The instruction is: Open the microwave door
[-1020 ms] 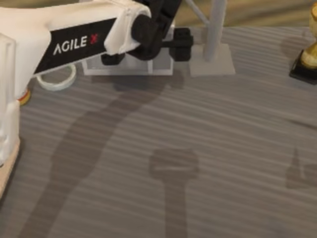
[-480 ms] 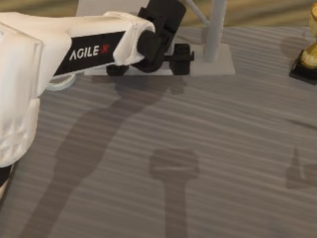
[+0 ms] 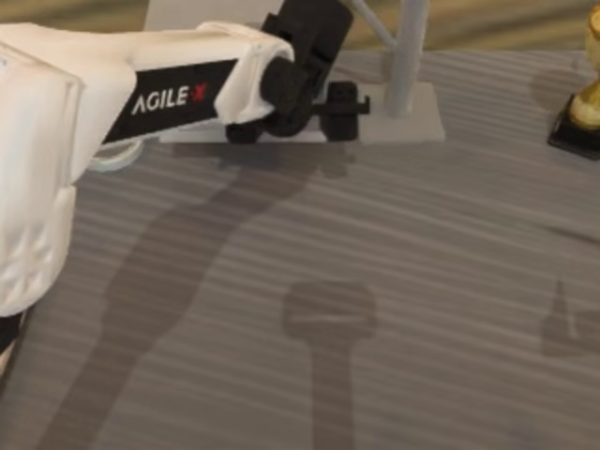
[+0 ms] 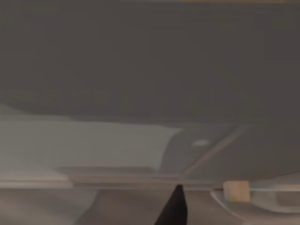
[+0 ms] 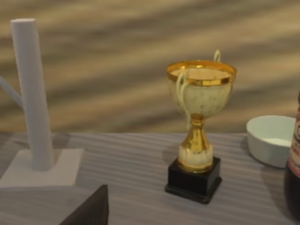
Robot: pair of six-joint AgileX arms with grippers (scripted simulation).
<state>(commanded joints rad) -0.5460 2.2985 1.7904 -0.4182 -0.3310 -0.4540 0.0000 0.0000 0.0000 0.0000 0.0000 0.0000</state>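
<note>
The microwave (image 3: 202,14) is cut off by the top view's upper edge, and the left arm covers most of its front. The microwave door (image 4: 150,65) fills most of the left wrist view (the microwave's bottom edge shows low in the frame). Only one dark fingertip (image 4: 176,208) of the left gripper (image 3: 286,122) shows there. The trophy (image 3: 586,94) is cropped at the right edge.
</note>
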